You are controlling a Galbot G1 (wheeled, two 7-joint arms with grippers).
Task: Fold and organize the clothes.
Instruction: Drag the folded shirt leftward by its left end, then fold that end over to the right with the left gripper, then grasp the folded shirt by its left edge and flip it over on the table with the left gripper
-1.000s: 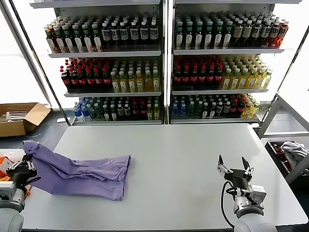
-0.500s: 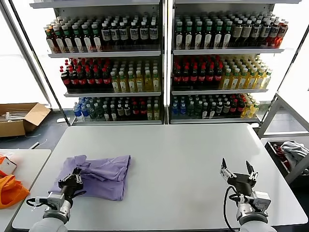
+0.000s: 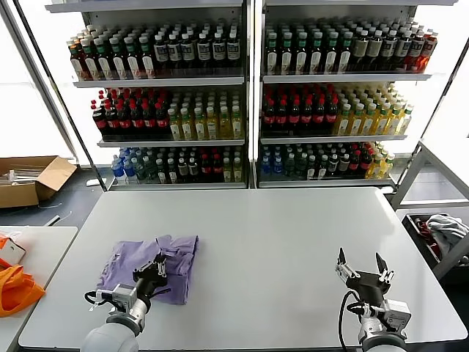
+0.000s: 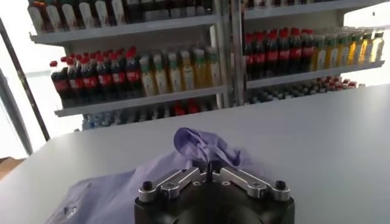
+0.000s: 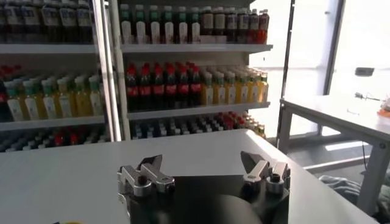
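The clothes, one lavender T-shirt (image 3: 150,265), lie folded into a small pile on the left part of the white table (image 3: 278,242). My left gripper (image 3: 152,271) is over the pile's near edge, shut on a raised fold of the shirt (image 4: 204,146). In the left wrist view the jaws (image 4: 208,172) meet on the purple cloth, which bunches up just beyond them. My right gripper (image 3: 361,265) hangs open above the table's near right corner, nothing between its fingers (image 5: 204,169).
Drink shelves (image 3: 249,95) stand behind the table. An orange bag (image 3: 15,287) lies on a side table at the left. A cardboard box (image 3: 33,180) sits on the floor at far left. A bin with cloth (image 3: 440,231) stands to the right.
My left gripper has swung from outside the table's left edge rightward, carrying the shirt's end over the rest; the long spread cloth is now a compact pile. The right arm barely moved.
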